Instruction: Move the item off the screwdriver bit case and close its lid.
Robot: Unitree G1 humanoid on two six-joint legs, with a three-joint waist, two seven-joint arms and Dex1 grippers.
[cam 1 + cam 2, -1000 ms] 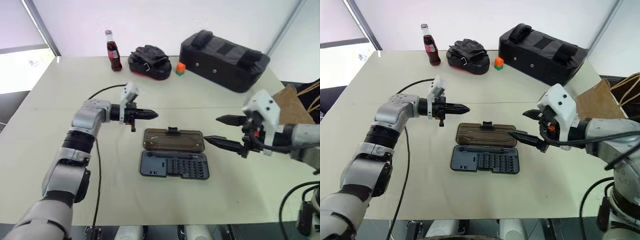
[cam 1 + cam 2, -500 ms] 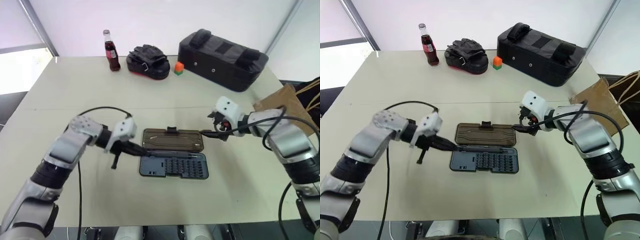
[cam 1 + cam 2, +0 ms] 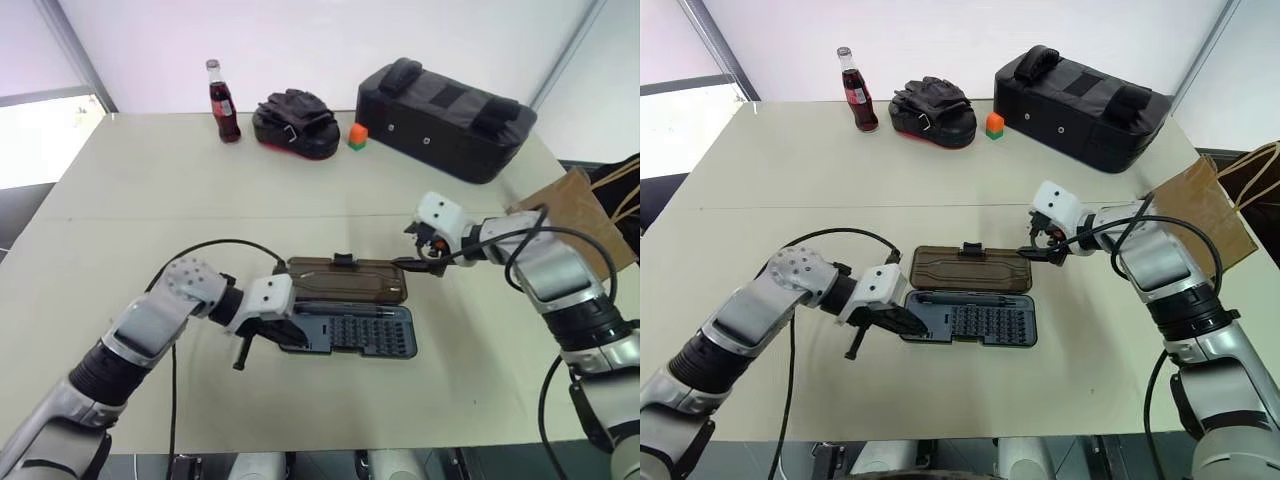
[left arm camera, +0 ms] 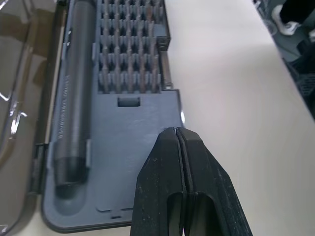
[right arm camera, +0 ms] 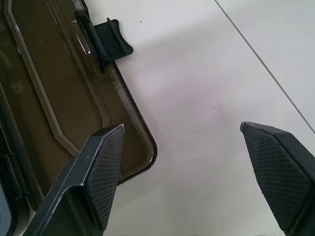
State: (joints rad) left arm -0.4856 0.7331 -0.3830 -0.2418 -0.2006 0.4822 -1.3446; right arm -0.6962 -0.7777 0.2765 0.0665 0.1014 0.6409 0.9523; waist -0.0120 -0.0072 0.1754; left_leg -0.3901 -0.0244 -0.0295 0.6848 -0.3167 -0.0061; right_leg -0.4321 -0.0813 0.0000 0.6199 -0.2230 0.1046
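Bit case open between both grippers.
Left gripper (image 4: 179, 135), pinched together, over tray end; right gripper (image 5: 192, 172), spread wide, at lid (image 5: 59, 93) corner.

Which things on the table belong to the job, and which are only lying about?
Belonging to the job:
- screwdriver bit case, open
- lid, lying flat
- screwdriver, lying in the case

Only lying about:
- cola bottle
- black gloves
- orange block
- large black padded bag

Two head views steeply down over the table (image 3: 150, 180); wrist views seemingly close above the screwdriver bit case (image 4: 123, 123)
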